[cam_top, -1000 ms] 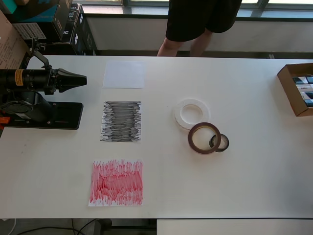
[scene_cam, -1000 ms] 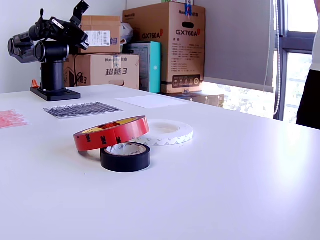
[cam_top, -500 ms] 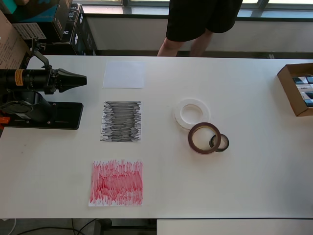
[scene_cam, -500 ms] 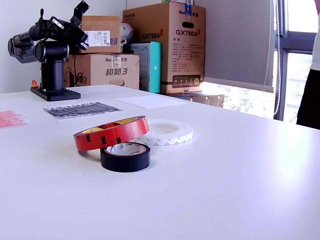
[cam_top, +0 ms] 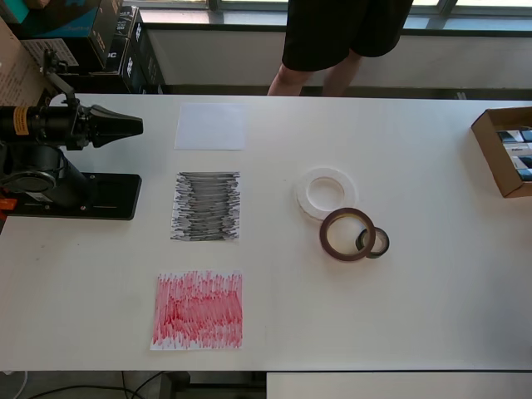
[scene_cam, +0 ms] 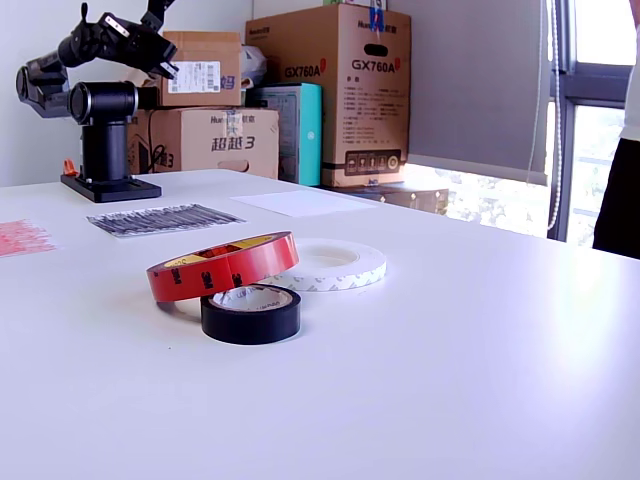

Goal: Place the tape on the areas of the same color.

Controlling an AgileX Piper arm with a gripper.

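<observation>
Three tape rolls lie together right of centre in the overhead view. The white roll (cam_top: 327,192) lies flat. The reddish-brown roll (cam_top: 347,233) is tilted, with one edge propped on the small black roll (cam_top: 373,242). In the exterior view these are the red roll (scene_cam: 224,265), black roll (scene_cam: 250,313) and white roll (scene_cam: 325,264). The white sheet (cam_top: 210,125), black-scribbled sheet (cam_top: 206,206) and red-scribbled sheet (cam_top: 198,309) lie in a column left of centre. My gripper (cam_top: 133,126) hangs far left, shut on nothing, well away from the rolls.
The arm's black base plate (cam_top: 71,195) sits at the table's left edge in the overhead view. An open cardboard box (cam_top: 503,150) stands at the right edge. A person (cam_top: 341,37) stands behind the far side. Stacked cartons (scene_cam: 335,90) fill the exterior view's background.
The arm has lifted a little: the gripper sits higher in the exterior view and shifted slightly up and left in the overhead view. Rolls and sheets have not moved.
</observation>
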